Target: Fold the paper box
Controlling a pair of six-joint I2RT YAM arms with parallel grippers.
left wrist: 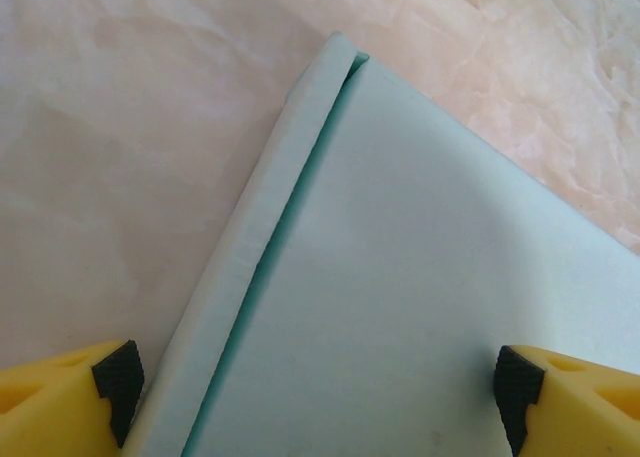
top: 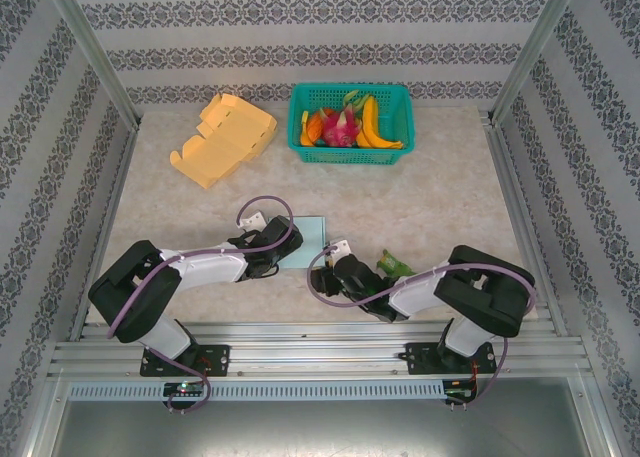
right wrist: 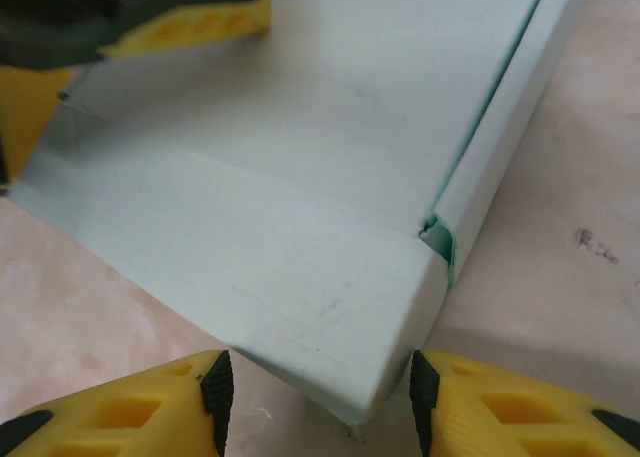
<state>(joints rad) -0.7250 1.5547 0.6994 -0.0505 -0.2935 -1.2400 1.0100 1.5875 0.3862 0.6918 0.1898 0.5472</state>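
The pale blue-green paper box (top: 303, 237) lies closed on the table between my two grippers. The left gripper (top: 277, 249) stands open at the box's left side. In the left wrist view the box lid (left wrist: 400, 277) and its folded side wall (left wrist: 240, 267) span the gap between the black pads (left wrist: 118, 382). The right gripper (right wrist: 318, 402) is open around the box's near corner (right wrist: 380, 377). A green tab (right wrist: 440, 242) shows at the side seam. The left gripper's yellow finger (right wrist: 190, 22) is over the left side of the lid.
A flat yellow unfolded box (top: 222, 137) lies at the back left. A green basket (top: 392, 95) holding fruit stands at the back centre. A small green object (top: 396, 266) lies beside the right arm. Metal frame rails line the table's sides.
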